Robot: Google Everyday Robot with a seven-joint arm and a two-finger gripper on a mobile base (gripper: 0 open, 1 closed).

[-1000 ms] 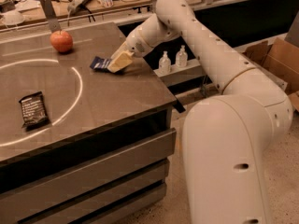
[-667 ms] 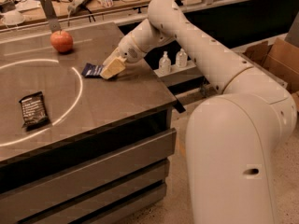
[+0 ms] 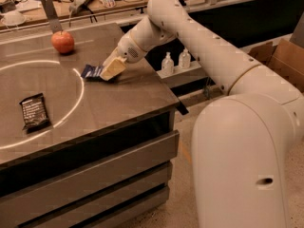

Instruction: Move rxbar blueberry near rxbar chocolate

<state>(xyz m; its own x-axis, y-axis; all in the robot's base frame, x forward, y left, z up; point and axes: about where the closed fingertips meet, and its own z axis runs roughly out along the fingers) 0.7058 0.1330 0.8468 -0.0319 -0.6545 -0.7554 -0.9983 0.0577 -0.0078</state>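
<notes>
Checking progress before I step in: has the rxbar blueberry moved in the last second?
Yes. The rxbar blueberry, held by the gripper, has shifted left across the table, closer to the white arc and the rxbar chocolate.

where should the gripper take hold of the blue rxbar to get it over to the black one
Probably the end nearest the arm, pinched across the narrow width, coming from above on the arm's side. The rxbar blueberry is a thin, flat wrapper low on the table, and the gripper sits at that end; the rxbar chocolate lies beyond the far end.
</notes>
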